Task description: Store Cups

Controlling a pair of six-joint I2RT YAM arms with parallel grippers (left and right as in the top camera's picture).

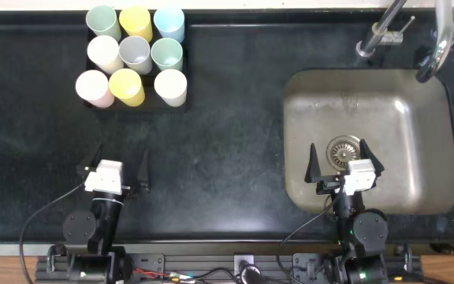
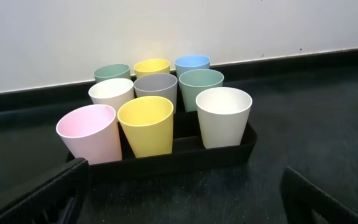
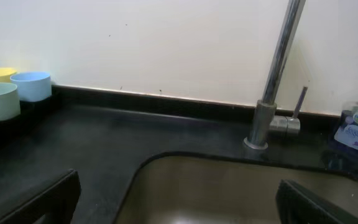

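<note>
Checking in from the remote station. All nine cups (image 1: pixel 135 55) sit upright, mouths up, in a three-by-three grid inside the black tray (image 2: pixel 232 149), which is parked at the back left of the counter (image 1: pixel 227 142), close to the wall. They're packed rim to rim, so I'd guess the tray slots are what keeps them from tipping (the pink one in the front row does lean outward a little).

The left gripper (image 1: pixel 120 158) is low over bare counter in front of the tray, with its fingers spread wide and nothing between them. It faces the front row head on, which looks like a sensible standby spot. The right gripper (image 1: pixel 340 154) is over the near part of the sink (image 1: pixel 416 134), its jaws also wide apart and empty.

My read is that the storing looks done, since I can't spot a loose cup anywhere.

There's a good stretch of open counter between the left gripper and the tray, and more between the tray and the sink rim. It gets tight at the tray's back row against the wall. On the right side, the faucet (image 1: pixel 385 28) and a soap bottle (image 3: pixel 353 134) crowd the back edge.
</note>
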